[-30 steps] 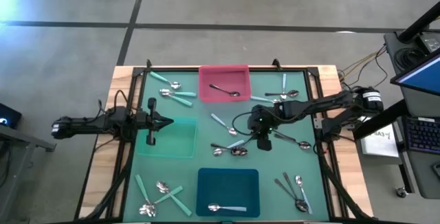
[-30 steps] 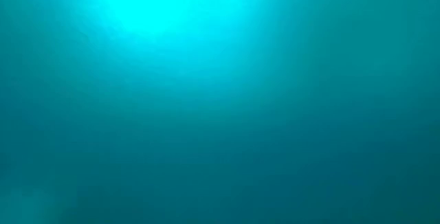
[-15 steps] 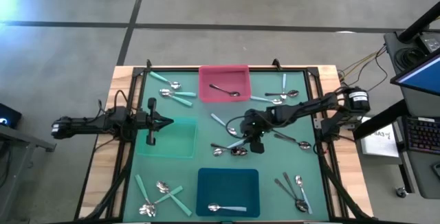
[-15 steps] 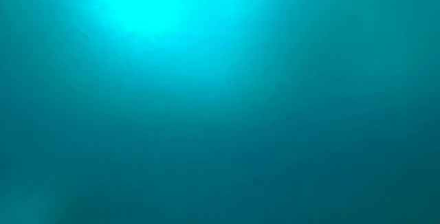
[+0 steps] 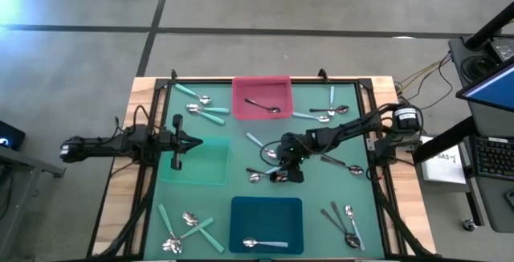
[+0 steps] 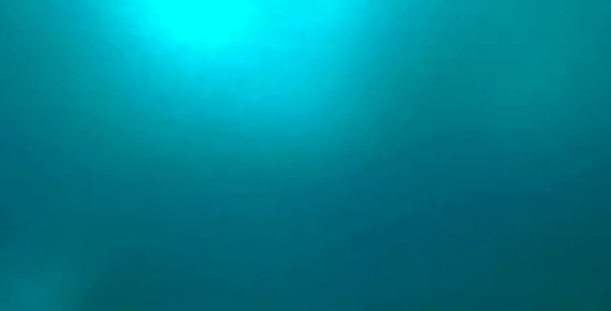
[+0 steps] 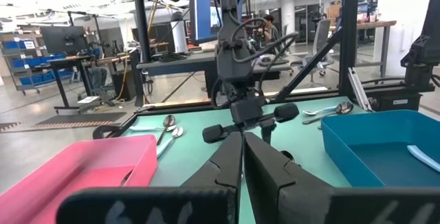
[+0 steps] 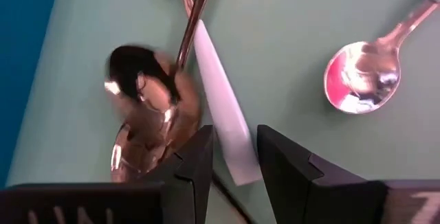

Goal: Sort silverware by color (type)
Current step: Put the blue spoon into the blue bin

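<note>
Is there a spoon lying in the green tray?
No; in the high view the green tray holds no spoon, with only the left gripper over its edge.

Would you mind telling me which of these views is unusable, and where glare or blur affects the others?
Low view: only a featureless teal haze with a bright patch near the top, nothing recognisable. Right wrist view: the spoon bowl beside the right gripper is smeared and blurred. High view: a bright flare in the upper left corner, otherwise readable. Left wrist view: clear.
</note>
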Controlling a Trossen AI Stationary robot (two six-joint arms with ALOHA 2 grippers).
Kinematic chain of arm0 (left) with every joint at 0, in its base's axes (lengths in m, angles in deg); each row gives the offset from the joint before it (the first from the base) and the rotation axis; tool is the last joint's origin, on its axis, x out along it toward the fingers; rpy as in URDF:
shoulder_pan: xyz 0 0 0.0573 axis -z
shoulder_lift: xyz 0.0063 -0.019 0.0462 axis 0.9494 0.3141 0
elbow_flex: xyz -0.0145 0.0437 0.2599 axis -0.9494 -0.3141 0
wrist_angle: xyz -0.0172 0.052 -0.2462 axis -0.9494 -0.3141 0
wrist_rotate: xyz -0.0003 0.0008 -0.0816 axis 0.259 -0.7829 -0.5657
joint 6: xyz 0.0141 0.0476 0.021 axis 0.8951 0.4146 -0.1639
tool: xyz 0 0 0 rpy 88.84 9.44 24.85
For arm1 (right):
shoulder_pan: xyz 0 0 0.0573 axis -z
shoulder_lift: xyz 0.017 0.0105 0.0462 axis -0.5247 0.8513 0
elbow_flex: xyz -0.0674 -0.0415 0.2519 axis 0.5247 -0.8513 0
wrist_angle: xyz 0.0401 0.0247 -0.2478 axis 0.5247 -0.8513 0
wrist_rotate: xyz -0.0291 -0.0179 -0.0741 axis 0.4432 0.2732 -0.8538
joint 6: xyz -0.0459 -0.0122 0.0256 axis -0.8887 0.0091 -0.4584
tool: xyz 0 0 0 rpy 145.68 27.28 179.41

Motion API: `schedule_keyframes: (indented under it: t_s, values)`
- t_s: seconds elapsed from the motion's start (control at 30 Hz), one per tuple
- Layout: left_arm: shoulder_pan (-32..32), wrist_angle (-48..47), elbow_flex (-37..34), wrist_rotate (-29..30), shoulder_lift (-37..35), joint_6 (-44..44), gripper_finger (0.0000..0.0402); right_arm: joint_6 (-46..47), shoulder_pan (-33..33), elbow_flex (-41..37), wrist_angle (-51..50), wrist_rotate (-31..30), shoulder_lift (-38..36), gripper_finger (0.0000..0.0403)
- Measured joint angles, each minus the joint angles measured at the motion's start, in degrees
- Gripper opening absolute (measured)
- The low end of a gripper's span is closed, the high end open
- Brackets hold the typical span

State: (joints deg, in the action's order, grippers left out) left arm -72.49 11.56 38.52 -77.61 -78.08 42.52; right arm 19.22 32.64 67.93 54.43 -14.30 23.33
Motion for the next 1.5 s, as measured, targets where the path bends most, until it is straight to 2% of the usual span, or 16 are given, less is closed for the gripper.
schedule_keyframes:
  t_s: [0.3, 0.53, 0.77, 1.13, 1.5]
  values:
    - [0.0, 0.0, 0.0, 0.0, 0.0, 0.0, 0.0000, -0.4, -0.7, 0.0, 2.7, -2.2, 1.8, 0.0098]
    - [0.0, 0.0, 0.0, 0.0, 0.0, 0.0, 0.0000, -0.6, -0.8, 0.2, 1.3, -4.2, 2.1, 0.0043]
    - [0.0, 0.0, 0.0, 0.0, 0.0, 0.0, 0.0000, -0.2, -0.8, 0.1, 0.0, -4.8, 0.9, 0.0042]
    - [0.0, 0.0, 0.0, 0.0, 0.0, 0.0, 0.0000, 2.6, -0.7, -0.1, -3.3, -5.5, -10.2, 0.0042]
    - [0.0, 0.0, 0.0, 0.0, 0.0, 0.0, 0.0000, 2.9, -0.7, -0.1, -4.6, -5.2, -27.0, 0.0042]
